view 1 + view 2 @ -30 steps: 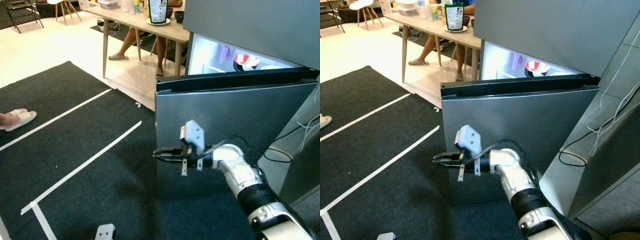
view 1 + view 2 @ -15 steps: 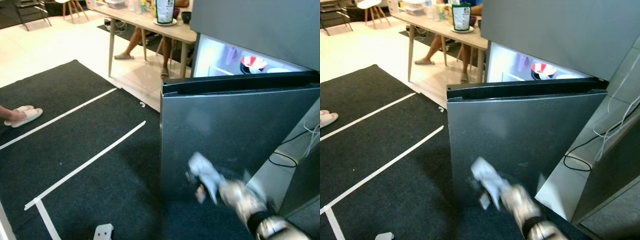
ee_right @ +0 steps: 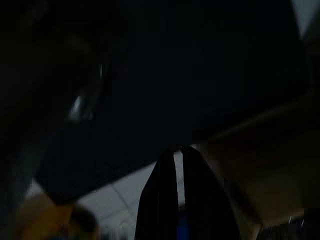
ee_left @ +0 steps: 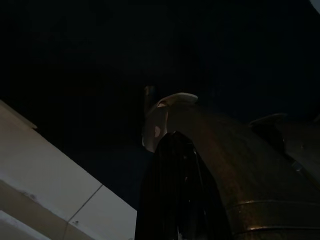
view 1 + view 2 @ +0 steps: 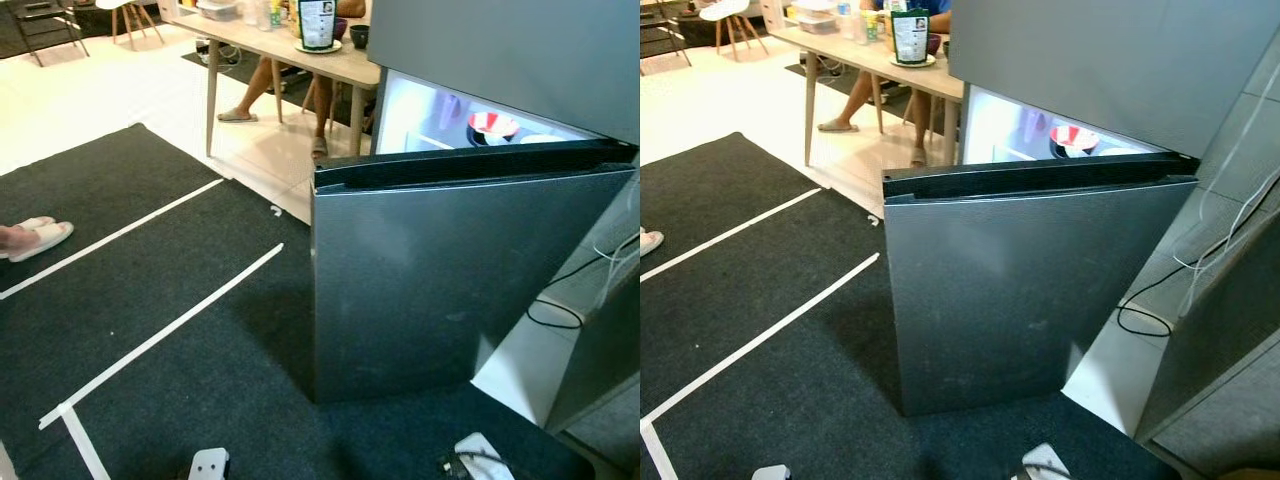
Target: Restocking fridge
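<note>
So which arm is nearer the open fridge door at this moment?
Right. The right arm sits low before the fridge door, below its bottom edge. The left arm is low too, off to the door's left over the black mat.

The two head cameras look forward and down from standing height. Both frame the same scene at mid-range: the half-open fridge door [image 5: 440, 280], the dark mat [image 5: 150, 300] and the far bench [image 5: 875, 60]. Each wrist camera sights closely along its own tool, left tool [image 4: 172, 195], right tool [image 3: 180, 200], in deep shade.
</note>
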`<state>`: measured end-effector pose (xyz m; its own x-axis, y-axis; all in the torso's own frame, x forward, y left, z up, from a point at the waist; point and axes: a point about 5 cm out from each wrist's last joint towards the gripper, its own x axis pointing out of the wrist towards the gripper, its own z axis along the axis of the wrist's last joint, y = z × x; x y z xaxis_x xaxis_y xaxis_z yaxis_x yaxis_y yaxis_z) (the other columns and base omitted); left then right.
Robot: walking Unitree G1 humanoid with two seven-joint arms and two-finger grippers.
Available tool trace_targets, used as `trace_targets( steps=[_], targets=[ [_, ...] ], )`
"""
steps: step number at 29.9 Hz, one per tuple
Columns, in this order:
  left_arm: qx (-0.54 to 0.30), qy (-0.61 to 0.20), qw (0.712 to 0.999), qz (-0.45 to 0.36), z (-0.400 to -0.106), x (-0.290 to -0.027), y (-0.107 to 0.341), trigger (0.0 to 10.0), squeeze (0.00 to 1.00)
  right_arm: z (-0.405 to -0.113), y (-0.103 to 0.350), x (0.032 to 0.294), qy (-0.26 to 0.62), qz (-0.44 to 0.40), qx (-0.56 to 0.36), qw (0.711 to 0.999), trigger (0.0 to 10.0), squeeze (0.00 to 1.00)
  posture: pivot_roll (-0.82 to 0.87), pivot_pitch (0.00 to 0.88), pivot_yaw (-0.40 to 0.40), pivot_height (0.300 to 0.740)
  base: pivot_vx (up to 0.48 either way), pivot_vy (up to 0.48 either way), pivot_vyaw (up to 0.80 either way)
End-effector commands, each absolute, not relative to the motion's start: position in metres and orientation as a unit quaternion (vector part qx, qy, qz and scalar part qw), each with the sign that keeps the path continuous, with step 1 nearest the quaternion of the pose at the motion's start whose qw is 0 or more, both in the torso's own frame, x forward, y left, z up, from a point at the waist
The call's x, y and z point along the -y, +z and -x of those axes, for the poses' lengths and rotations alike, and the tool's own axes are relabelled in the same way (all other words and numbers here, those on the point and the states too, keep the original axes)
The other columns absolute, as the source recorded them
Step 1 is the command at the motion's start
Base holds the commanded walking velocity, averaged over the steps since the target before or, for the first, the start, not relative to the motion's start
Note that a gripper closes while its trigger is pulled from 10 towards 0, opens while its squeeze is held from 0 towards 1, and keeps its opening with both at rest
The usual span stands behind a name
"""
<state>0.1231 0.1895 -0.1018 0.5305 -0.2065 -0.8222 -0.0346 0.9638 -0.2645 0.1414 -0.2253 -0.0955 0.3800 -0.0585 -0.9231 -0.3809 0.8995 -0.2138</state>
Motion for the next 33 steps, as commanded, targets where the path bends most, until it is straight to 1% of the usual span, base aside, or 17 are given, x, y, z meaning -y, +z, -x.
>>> trace_targets(
  steps=[1, 27, 30, 32, 33],
  targets=[
    [-0.506, -0.057, 0.852, 0.122, -0.1099, -0.1861, -0.1066, 10.0, 0.00, -0.1378, -0.0965, 0.2271, 0.092, 0.198, -0.554, 0.803, 10.0, 0.00, -0.04, 0.097, -0.045, 0.740, 0.277, 0.000, 0.00],
    [-0.503, -0.060, 0.854, 0.120, -0.1123, -0.1858, -0.1059, 10.0, 0.00, -0.1404, -0.0962, 0.2240, 0.090, 0.196, -0.544, 0.811, 10.0, 0.00, -0.04, 0.096, -0.037, 0.740, 0.349, 0.000, 0.00],
    [-0.503, -0.050, 0.854, 0.123, -0.1127, -0.1871, -0.1059, 10.0, 0.00, -0.1406, -0.0961, 0.2234, 0.092, 0.194, -0.541, 0.813, 10.0, 0.00, -0.04, 0.097, -0.036, 0.740, 0.000, 0.000, 0.00],
    [-0.500, -0.052, 0.855, 0.123, -0.1138, -0.1871, -0.1054, 10.0, 0.00, -0.1449, -0.0945, 0.2207, 0.091, 0.175, -0.526, 0.827, 10.0, 0.00, -0.04, 0.097, -0.036, 0.740, 0.000, 0.000, 0.00],
    [-0.500, -0.052, 0.855, 0.123, -0.1138, -0.1871, -0.1054, 10.0, 0.00, -0.1449, -0.0945, 0.2207, 0.091, 0.175, -0.526, 0.827, 10.0, 0.00, -0.04, 0.097, -0.036, 0.740, 0.000, 0.000, 0.00]
  ],
)
